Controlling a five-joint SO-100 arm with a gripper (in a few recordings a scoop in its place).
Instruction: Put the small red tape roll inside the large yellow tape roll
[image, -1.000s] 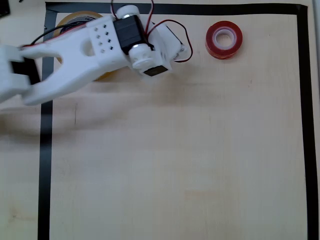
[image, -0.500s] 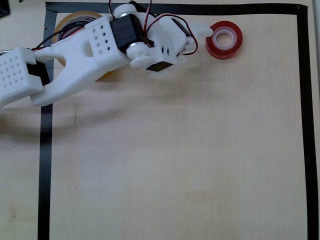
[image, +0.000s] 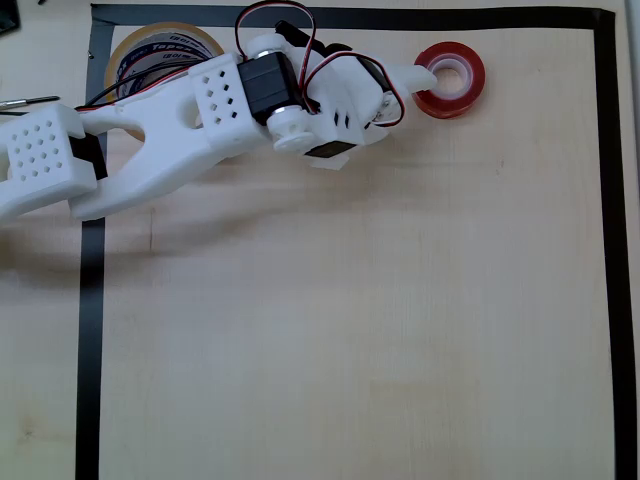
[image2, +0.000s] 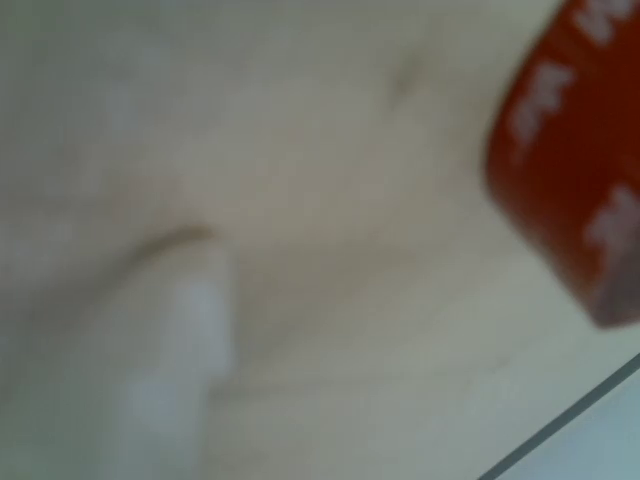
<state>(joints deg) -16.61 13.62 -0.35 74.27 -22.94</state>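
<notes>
Two tape rolls in total on light wood table (image: 350, 320), one of each kind.

1x small red tape roll (image: 462, 84): top right in overhead view, flat on table, hole up, white inner core visible. In wrist view, blurred red curve at right edge (image2: 575, 170) w/ whitish marks on its side, unreadable.

1x large yellow tape roll (image: 150, 45): top left corner in overhead view, flat, right next to black tape border (image: 90, 330), partly covered by arm. Blue and red lettering on white core; "Tape" just legible, rest too small to read. Well apart from red roll, white arm between the two.

1x white arm (image: 180, 130) reaching in from left edge, black motor block and red/black wires on top.

Gripper (image: 425, 80) at red roll's left side: one white finger (image: 412, 74) lying over roll's left rim in overhead view. Second finger hidden under wrist, but claw partly open; can't tell whether touching roll or just above it. Wrist view very blurred: pale finger shape (image2: 170, 350) lower left, wood grain, thin dark line at bottom right.

1x black tape rectangle framing work area.
</notes>
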